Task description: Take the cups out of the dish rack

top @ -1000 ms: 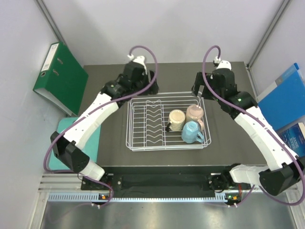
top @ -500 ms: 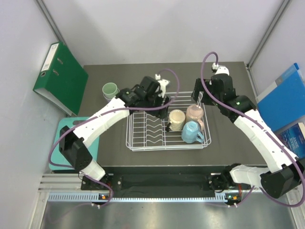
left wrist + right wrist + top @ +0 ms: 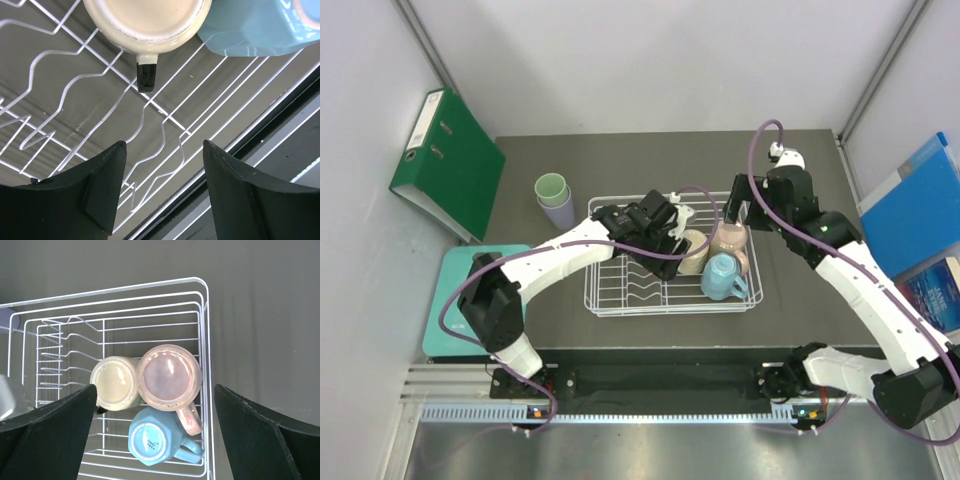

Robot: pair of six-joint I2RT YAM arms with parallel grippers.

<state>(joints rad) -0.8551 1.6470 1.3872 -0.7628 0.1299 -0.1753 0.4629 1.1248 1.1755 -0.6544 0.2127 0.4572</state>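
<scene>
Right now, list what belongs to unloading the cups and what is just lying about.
Job: white wire dish rack; cream-yellow cup, pink cup, light blue handled cup inside it; mint green cup and lavender cup outside it.
Lying about: green ring binder, teal mat, blue folder.

A green binder [image 3: 445,160] and teal pad [image 3: 455,262] lie left of the dark table [image 3: 680,160], blue folders [image 3: 915,205] right.
</scene>
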